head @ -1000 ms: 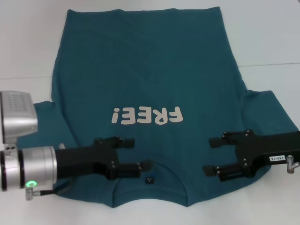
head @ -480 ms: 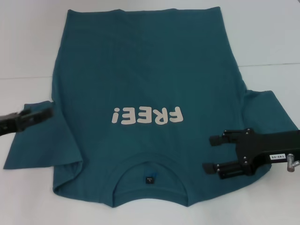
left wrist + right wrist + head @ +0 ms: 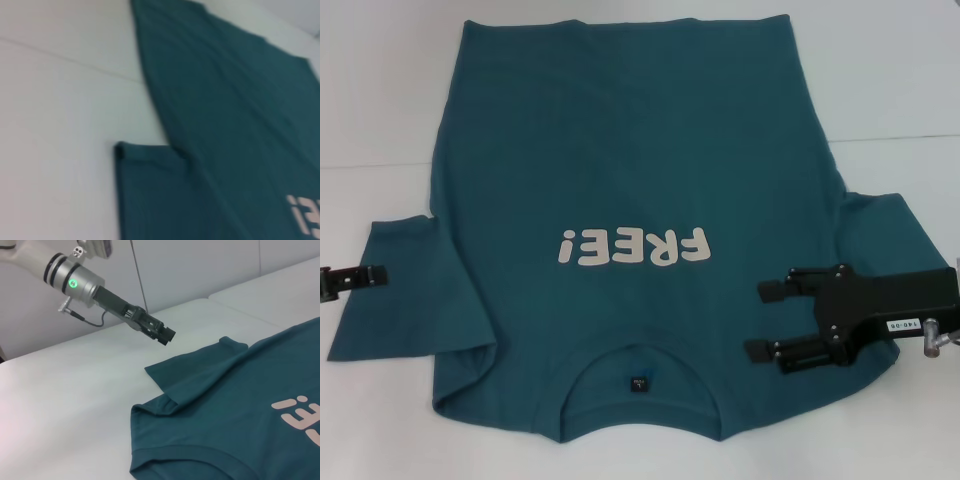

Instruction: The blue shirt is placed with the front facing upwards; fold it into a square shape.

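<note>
The blue shirt (image 3: 620,150) lies flat on the white table, front up, with the cream "FREE!" print (image 3: 632,246) and the collar with its dark tag (image 3: 638,383) on my near side. My right gripper (image 3: 761,320) is open and empty, hovering over the shirt's right shoulder beside the collar. My left gripper (image 3: 360,276) shows only its tip at the far left edge, over the outer end of the left sleeve (image 3: 405,300). It also shows in the right wrist view (image 3: 167,335), raised above the table beyond that sleeve. The shirt also shows in the left wrist view (image 3: 225,100).
The white table (image 3: 380,120) has a seam line (image 3: 370,165) running across it under the shirt. The right sleeve (image 3: 890,235) spreads out behind my right arm. A pale wall (image 3: 200,265) stands behind the table in the right wrist view.
My left arm has pulled back from over the collar to the far left edge. My right gripper has shifted slightly away from me and to the left and stays open. The shirt has not moved.
</note>
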`<state>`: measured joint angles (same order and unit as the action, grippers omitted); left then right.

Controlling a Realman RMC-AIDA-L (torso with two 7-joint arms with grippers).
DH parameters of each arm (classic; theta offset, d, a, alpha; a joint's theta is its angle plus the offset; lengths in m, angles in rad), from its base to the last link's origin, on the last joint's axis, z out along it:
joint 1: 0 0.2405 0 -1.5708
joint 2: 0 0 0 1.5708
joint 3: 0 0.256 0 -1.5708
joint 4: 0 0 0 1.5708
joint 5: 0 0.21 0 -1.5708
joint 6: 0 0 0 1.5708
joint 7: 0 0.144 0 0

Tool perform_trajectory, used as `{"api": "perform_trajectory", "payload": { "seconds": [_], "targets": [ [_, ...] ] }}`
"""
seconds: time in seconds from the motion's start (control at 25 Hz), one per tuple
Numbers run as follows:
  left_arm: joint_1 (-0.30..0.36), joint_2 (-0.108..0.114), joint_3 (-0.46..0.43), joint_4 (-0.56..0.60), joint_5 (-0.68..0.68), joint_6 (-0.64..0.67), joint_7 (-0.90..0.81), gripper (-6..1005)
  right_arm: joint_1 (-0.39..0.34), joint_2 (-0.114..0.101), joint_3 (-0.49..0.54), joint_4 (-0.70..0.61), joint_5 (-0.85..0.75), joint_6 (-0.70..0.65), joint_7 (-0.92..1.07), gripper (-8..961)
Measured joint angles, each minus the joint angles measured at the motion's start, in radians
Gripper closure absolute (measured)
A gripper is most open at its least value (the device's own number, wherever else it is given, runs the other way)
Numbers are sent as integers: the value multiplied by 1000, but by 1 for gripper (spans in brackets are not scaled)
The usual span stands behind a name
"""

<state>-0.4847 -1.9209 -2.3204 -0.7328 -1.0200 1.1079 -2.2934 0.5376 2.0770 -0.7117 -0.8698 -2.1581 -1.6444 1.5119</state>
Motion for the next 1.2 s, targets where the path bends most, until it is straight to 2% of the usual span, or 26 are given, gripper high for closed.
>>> {"api": "perform_trajectory", "payload": {
  "seconds": [0.28, 0.64, 1.0, 1.2],
  "targets": [
    [-47, -10, -1, 13, 126, -75, -54, 96, 7, -2, 0, 0, 0, 11, 5, 34],
    [-86, -15, 11, 79, 142, -189, -43, 96, 14, -2, -1, 0, 0, 12, 6, 38],
    [-111, -14, 14, 134, 148, -217, -17, 96, 24, -1, 0, 0, -2, 12, 12, 37],
    [-121, -23, 14, 150, 185, -227, -8, 97, 27, -2, -4, 0, -5, 12, 16, 37]
  ]
}}
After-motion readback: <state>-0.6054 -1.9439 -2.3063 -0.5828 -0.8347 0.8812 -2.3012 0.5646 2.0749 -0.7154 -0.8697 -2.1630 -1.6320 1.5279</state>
